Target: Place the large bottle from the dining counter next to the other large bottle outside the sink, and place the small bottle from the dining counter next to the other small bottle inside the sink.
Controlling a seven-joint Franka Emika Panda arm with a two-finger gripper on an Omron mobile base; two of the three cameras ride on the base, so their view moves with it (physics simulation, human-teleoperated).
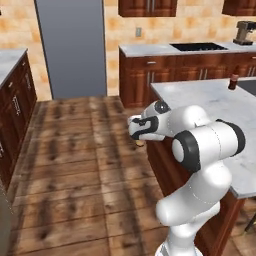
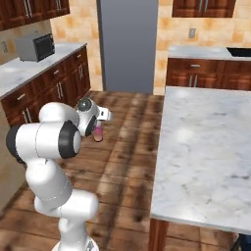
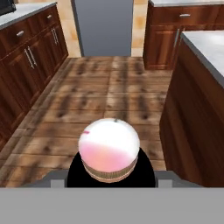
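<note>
Jaws (image 3: 109, 173) clamped on large pink-and-white bottle (image 3: 109, 151), rounded base pointing away from hand, above wood floor (image 3: 109, 92). No readable label or writing on bottle. Dining tabletop (image 3: 210, 46) off to right of jaws; squat dark bottle (image 1: 233, 81) stands on it, well apart.

I can read no text, label, brand or number on anything around me here.

The large bottle (image 3: 109, 151) hides the hand's fingertips.
</note>
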